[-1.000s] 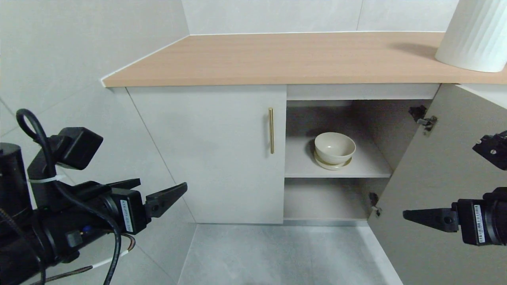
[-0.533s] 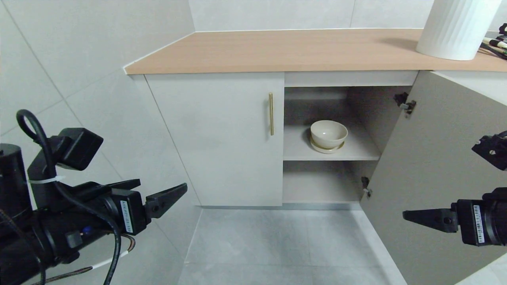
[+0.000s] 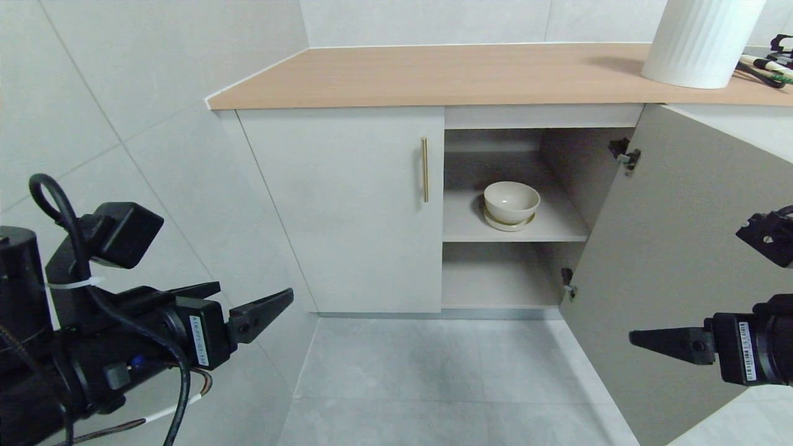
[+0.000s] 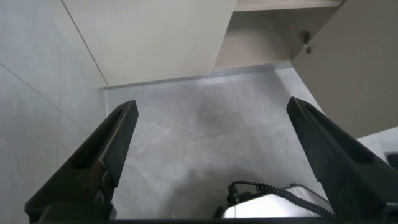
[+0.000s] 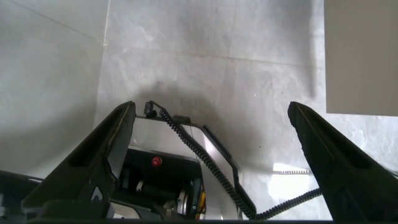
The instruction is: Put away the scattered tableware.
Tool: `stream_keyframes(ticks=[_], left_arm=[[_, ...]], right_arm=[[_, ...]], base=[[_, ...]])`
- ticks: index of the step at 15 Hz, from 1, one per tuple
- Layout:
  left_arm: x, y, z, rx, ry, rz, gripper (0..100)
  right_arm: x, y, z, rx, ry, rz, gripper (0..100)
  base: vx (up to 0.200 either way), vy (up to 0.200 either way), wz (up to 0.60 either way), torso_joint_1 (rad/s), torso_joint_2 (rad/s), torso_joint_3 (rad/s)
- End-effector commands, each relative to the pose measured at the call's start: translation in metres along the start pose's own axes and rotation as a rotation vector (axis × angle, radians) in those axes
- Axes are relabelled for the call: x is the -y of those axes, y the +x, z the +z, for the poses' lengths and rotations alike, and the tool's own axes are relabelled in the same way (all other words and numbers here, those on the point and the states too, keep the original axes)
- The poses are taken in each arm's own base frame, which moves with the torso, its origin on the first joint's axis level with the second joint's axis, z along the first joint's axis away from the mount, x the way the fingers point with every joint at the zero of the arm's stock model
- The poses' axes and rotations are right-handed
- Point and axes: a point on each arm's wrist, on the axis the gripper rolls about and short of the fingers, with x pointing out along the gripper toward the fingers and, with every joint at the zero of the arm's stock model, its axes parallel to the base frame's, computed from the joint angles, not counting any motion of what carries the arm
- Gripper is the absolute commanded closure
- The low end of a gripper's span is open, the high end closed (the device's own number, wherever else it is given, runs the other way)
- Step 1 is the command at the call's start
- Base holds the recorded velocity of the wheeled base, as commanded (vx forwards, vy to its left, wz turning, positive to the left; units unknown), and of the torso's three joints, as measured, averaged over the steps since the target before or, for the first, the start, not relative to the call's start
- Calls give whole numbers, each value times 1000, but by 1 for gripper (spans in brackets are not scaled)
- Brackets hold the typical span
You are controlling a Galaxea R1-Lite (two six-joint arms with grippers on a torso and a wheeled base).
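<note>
Two items stowed: bowl (image 3: 512,201) on plate (image 3: 509,225), upper shelf (image 3: 560,224), one o'clock ahead; left gripper (image 4: 210,109) and right gripper (image 5: 210,109) spread apart, empty; open door (image 3: 669,248) at bowl's three o'clock; likely next: shut it, pushing its outer face, clear of hinge.

Both arms are matt black, the left gripper (image 3: 255,291) and right gripper (image 3: 663,344) tapering into wedge fingers (image 3: 263,306), a white barcode label (image 3: 199,339) on each wrist, and on the left a thick black cable (image 3: 52,198) by a boxy camera (image 3: 124,232), cinched with a white zip tie (image 3: 71,283).
</note>
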Motion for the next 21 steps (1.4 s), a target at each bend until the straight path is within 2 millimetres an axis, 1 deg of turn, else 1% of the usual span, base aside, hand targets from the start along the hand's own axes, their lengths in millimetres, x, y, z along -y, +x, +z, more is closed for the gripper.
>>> stream_keyframes(ticks=[1,6,16,18,21], left_arm=[[0,1,0,-1,0,0,0],[0,1,0,-2,0,1,0],[0,2,-1,-14,2,4,0],[0,2,-1,-14,2,3,0],[0,1,-1,-14,2,3,0]], right_arm=[[0,1,0,-3,-1,-1,0],[0,2,-1,-6,-4,-2,0],[1,0,-2,-18,-7,2,0],[0,-3,-7,-87,-32,-9,0],[1,-6,-9,-115,-58,-15,0]], base=[[0,0,0,0,0,0],[0,0,0,0,0,0],[0,-200,0,5,0,3],[0,-200,0,0,0,7],[0,-200,0,5,4,1]])
